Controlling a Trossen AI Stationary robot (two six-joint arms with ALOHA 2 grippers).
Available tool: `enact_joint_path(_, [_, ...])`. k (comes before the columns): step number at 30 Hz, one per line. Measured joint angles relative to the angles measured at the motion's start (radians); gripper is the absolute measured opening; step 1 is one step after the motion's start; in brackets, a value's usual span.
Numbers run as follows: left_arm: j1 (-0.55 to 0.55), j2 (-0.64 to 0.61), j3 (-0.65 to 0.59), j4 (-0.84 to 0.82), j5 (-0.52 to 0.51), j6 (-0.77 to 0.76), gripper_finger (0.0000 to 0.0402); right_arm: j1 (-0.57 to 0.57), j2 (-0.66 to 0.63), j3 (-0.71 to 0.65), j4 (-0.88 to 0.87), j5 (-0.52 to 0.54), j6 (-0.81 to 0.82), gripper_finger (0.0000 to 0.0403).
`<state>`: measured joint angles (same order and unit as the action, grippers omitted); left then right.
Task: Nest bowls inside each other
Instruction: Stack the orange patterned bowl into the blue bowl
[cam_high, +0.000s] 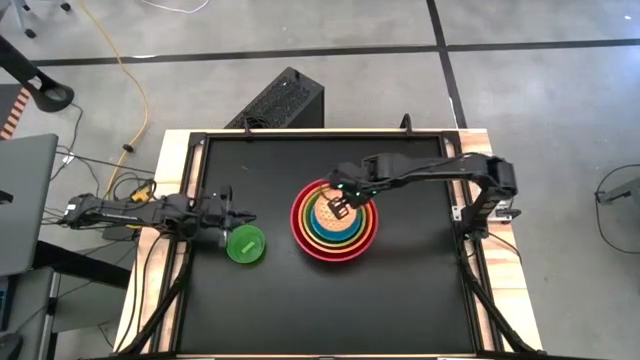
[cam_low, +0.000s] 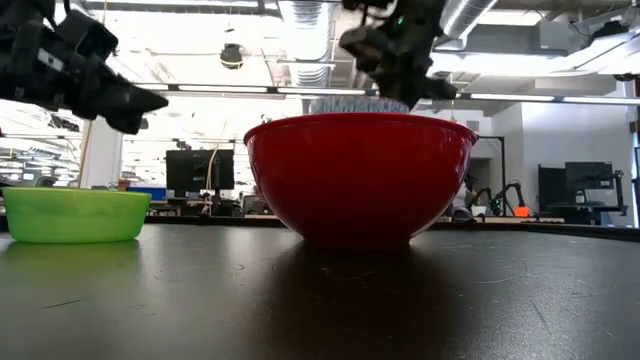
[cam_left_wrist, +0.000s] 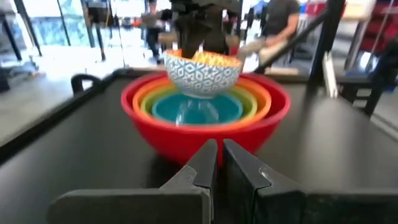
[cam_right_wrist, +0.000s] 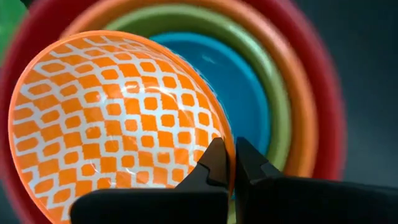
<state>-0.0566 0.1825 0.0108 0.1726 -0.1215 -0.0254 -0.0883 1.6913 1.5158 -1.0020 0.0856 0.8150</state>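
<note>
A: High view, starting at the left: the left gripper (cam_high: 237, 214) hovers right beside the smallest bright green bowl (cam_high: 245, 244), which sits alone on the table (cam_high: 400, 300), apart from the stack. In its wrist view its fingers (cam_left_wrist: 202, 165) stand almost together with nothing between them.

B: And in the middle?

A: The red bowl (cam_high: 334, 220) holds the orange bowl (cam_left_wrist: 252, 90), lime green bowl (cam_left_wrist: 247, 102) and blue bowl (cam_left_wrist: 196, 110), each inside the next. The right gripper (cam_high: 337, 206) hangs over them, pinched tight on the rim of the patterned bowl (cam_right_wrist: 118, 118), which is orange and white inside, blue and white outside. That bowl is lifted above the blue one and tilted.

B: What might go wrong?

A: The grip is on one thin edge only. If the bowl is let go while tilted, it could catch on the blue rim and sit crooked, or tip out. It also hangs a little off centre, toward the left of the stack.

B: Anything unclear?

A: From the low view the red wall hides every inner bowl. How far the patterned bowl stands above the blue one is hard to judge.
</note>
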Motion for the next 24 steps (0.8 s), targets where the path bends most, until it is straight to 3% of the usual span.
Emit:
enact_joint_path(5, [0.0, 0.001, 0.0, -0.133, 0.002, -0.002, 0.0013, -0.003, 0.069, 0.0, 0.01, -0.011, -0.002, 0.0003])
enact_joint_path(24, [0.0, 0.014, -0.001, -0.132, 0.016, -0.002, 0.0013, -0.033, 0.097, 0.002, 0.022, -0.031, -0.026, 0.0003])
